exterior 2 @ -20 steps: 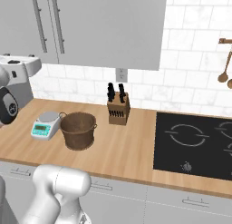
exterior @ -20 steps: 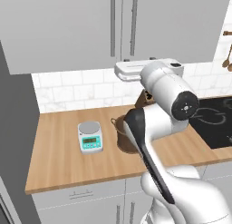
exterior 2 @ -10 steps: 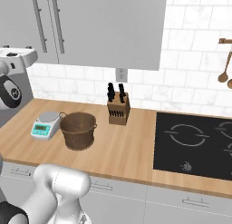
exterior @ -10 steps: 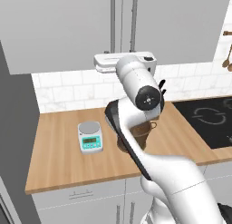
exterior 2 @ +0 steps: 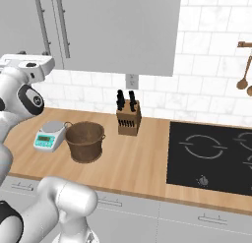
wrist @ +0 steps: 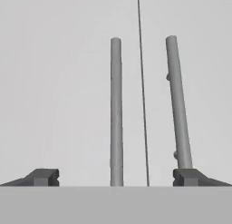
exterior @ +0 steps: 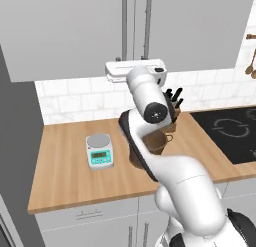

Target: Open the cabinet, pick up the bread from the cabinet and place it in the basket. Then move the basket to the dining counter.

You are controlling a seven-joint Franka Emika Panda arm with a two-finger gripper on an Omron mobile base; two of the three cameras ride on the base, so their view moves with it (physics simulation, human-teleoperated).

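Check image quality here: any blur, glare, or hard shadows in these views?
Left base view: sharp, even light, soft shadow under the cabinet. Right base view: crisp, no glare on the basket. Hand view: flat and shadowless, handles slightly soft.

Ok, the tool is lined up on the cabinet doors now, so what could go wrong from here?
The open tool faces two bar handles either side of the door seam: the left handle sits between its fingers, while the right handle is in line with one fingertip, which could strike it on approach. Once gripped, the cabinet door may swing into the raised arm. The basket stands below.
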